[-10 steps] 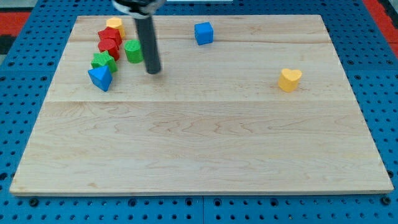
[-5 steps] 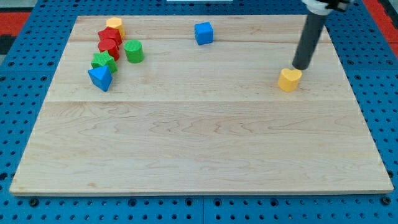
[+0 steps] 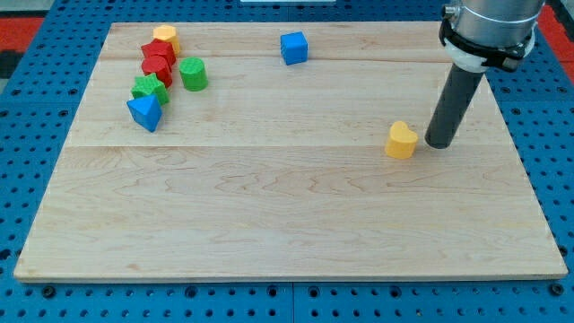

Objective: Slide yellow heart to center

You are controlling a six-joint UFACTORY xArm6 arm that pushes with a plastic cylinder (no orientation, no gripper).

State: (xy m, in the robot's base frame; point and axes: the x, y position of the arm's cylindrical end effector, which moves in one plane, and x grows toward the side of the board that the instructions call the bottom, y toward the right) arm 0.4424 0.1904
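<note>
Tool: my tip (image 3: 439, 144), the lower end of a straight dark rod. It had no jaws to spread or pinch, so nothing was held. It stood on the table (image 3: 287, 215) just beside the yellow heart (image 3: 401, 140), at the heart's 3 o'clock; whether it touched could not be told.

Items, listed from the view's left:
- Blue triangular block (image 3: 144, 112), at about 10 o'clock from the table's middle.
- Green block (image 3: 149, 89), shape unclear, touching the blue one at its 12 o'clock.
- Two red blocks (image 3: 158, 59), shapes unclear, stacked close at the green block's 12 o'clock.
- Small yellow block (image 3: 165, 35), at the red pair's 12 o'clock, near the top edge.
- Green cylinder (image 3: 193, 74), just beside the red pair at 3 o'clock.
- Blue cube (image 3: 293, 48), alone at 12 o'clock from the middle.
- Yellow heart, at about 3 o'clock from the middle, well apart from all other blocks.

Progress, as judged: the tool was placed on the correct side for a push toward 9 o'clock. The heart lay right of centre with an unobstructed path; much of the slide remained.
</note>
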